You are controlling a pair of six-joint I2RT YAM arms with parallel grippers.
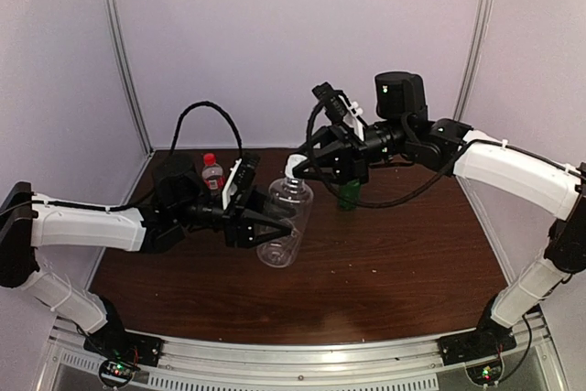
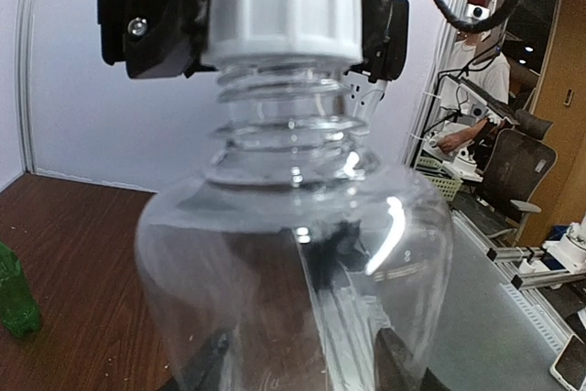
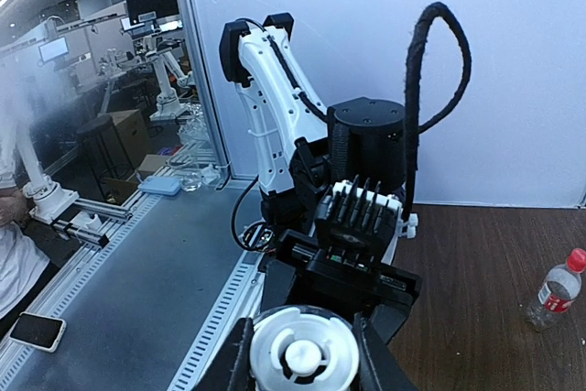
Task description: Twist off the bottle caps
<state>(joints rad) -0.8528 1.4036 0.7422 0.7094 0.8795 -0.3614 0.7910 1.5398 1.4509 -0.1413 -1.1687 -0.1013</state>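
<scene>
- The clear bottle (image 1: 291, 203) is held around its body by the left gripper (image 1: 277, 226), and the two fingers are pressed on its sides
- This bottle is seen near the middle of the brown table (image 1: 403, 254), leaning a little; it cannot be told if its bottom touches the wood
- The white cap (image 2: 279, 6) is seen on top of the bottle's neck, and the screw rings of the neck are left bare just under it
- The right gripper (image 1: 300, 166) is closed on the white cap, with a black finger (image 2: 146, 16) pressed tight on each side
- The green bottle (image 1: 349, 194) is stood on the table behind the right gripper and is touched by no gripper; its cap is hidden
- The red-label bottle (image 1: 212, 176) is stood at the back left, behind the left gripper, and its red cap (image 1: 209, 158) is seen on top of it
</scene>
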